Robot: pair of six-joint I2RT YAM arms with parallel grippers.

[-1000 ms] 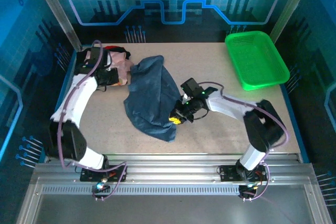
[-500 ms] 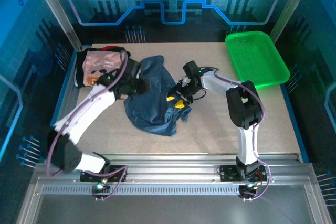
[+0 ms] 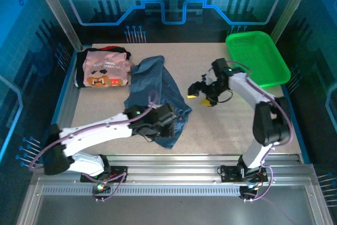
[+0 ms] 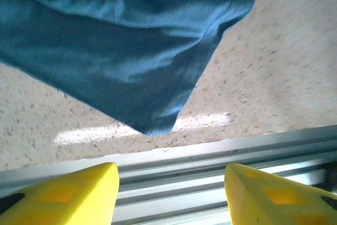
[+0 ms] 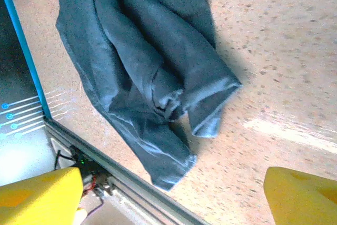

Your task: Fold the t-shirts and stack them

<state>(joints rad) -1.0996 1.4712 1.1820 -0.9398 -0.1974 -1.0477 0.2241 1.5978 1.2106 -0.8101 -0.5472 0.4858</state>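
Nearest the front rail, the left gripper point(image 3: 167, 123) hangs over the near hem of the one slate-blue t-shirt point(image 3: 155, 90), fingers apart and empty. That shirt lies crumpled mid-table, its near corner close to the front edge. To its right, the right gripper point(image 3: 201, 97) hovers spread wide, holding nothing, with bare table point(image 3: 237, 125) around it. In the far left corner, one pink printed t-shirt point(image 3: 105, 72) lies folded on one black t-shirt point(image 3: 80, 69). One green basket point(image 3: 255, 59) sits far right.
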